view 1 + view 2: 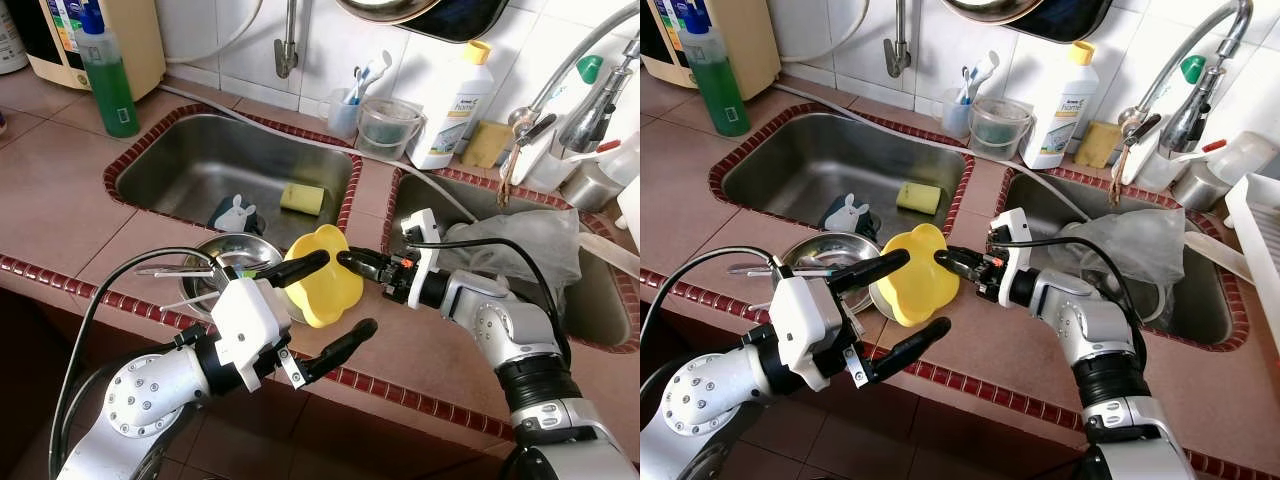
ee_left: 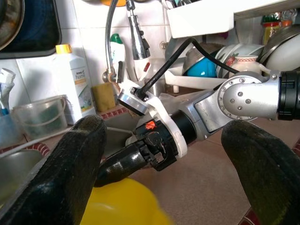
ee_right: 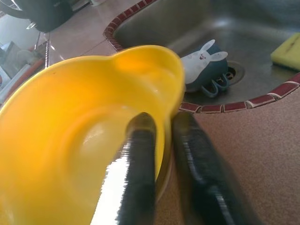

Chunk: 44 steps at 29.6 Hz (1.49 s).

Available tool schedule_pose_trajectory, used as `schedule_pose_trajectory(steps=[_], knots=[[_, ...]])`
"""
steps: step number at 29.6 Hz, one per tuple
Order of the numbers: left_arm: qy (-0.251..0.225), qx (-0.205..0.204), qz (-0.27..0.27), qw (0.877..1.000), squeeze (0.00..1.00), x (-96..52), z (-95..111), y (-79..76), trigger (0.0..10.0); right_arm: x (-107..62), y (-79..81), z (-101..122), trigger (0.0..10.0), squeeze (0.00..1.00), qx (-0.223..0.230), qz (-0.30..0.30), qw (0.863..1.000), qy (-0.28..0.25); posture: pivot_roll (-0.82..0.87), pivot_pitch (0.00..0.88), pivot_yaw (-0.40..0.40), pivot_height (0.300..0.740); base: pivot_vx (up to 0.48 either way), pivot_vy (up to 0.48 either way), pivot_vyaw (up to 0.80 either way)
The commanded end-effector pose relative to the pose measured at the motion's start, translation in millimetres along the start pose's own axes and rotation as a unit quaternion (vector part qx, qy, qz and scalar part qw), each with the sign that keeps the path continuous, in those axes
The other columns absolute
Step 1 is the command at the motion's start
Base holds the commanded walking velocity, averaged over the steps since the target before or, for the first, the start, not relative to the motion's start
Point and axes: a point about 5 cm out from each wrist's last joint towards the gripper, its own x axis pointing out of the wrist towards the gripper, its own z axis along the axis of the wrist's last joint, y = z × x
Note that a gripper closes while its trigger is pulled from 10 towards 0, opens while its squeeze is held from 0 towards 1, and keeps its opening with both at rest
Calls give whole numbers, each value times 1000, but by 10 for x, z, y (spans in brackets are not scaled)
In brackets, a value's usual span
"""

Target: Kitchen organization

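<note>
A yellow plastic bowl [image 1: 322,292] hangs tilted just above the tiled counter [image 1: 430,350], between the two sinks. My right gripper [image 1: 346,261] is shut on its rim; in the right wrist view one finger [image 3: 140,154] lies inside the bowl [image 3: 70,131] and the other outside. My left gripper [image 1: 925,288] stands open beside the bowl's near side, its upper finger [image 1: 300,267] along the rim and its lower finger [image 1: 340,350] below it. Just left of the yellow bowl, a steel bowl [image 1: 212,258] with metal utensils rests on the counter.
The left sink [image 1: 190,165] holds a yellow sponge [image 1: 302,198] and a bunny-shaped scrubber [image 1: 236,213]. A crumpled plastic bag [image 1: 525,245] lies in the right sink. Bottles [image 1: 450,100], a green soap bottle [image 1: 108,80] and a tap [image 1: 590,95] line the back wall.
</note>
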Motion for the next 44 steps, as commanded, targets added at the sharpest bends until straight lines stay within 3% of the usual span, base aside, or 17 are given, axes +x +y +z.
schedule_pose_trajectory(steps=[1,16,21,24,27,31,32,33,34,35,36,37,38,39,41,43,44], knots=[[-9,2,-4,1000,0,15,40,-11,10000,-36,-26,39,0,0,1,-4,1000,-6,157,69,-129,740,0,0,0],[-14,1,-4,1000,0,24,61,22,10000,-99,-19,193,0,0,-7,11,999,-52,148,77,-116,740,0,0,0],[-17,-2,9,1000,0,23,60,87,10000,-177,-50,402,0,0,-39,-17,993,-113,142,83,-111,740,0,0,0],[-13,-4,31,999,0,9,30,189,10000,-251,-118,661,0,0,-59,-76,978,-183,135,82,-107,740,0,0,0],[5,7,35,999,0,0,-2,251,10000,-287,-121,760,0,0,-73,-94,970,-211,131,82,-104,740,0,0,0],[28,33,47,998,0,-1,-50,436,10000,-365,-115,967,1922,0,-107,-146,942,-284,128,76,-100,740,0,0,0],[34,33,57,997,0,10,-68,510,10000,-382,-103,1005,3608,0,-123,-160,934,-296,124,75,-97,740,0,0,0],[34,33,57,997,0,10,-68,510,10000,-382,-103,1005,3608,0,-123,-160,934,-296,124,75,-97,740,0,0,0],[33,29,64,997,0,16,-73,541,10000,-388,-91,1019,4863,0,-133,-164,930,-301,123,73,-96,740,0,0,0],[28,22,81,996,0,35,-77,625,10000,-405,-60,1056,5412,0,-149,-174,920,-317,114,70,-87,740,0,0,0],[28,22,81,996,0,35,-77,625,10000,-405,-60,1056,5412,0,-149,-174,920,-317,114,70,-87,740,0,0,0],[24,22,95,995,0,48,-79,686,10000,-418,-39,1080,6431,0,-161,-182,913,-329,110,67,-82,740,0,0,0],[20,18,101,995,0,59,-77,714,10000,-424,-28,1089,8667,0,-167,-186,909,-333,106,67,-76,740,0,0,0],[16,9,110,994,0,76,-81,751,10000,-432,-12,1096,10000,0,-178,-193,904,-336,104,66,-73,740,0,0,0],[0,-21,162,987,0,136,-124,903,10000,-463,45,1088,10000,0,-234,-225,881,-344,93,60,-57,740,0,0,0],[-4,-30,175,984,0,150,-142,937,10000,-471,59,1081,10000,0,-248,-234,874,-346,93,60,-57,740,0,0,0],[-1,-43,203,978,0,179,-195,1011,10000,-481,77,1053,10000,0,-265,-251,863,-350,86,56,-49,740,0,0,0]])
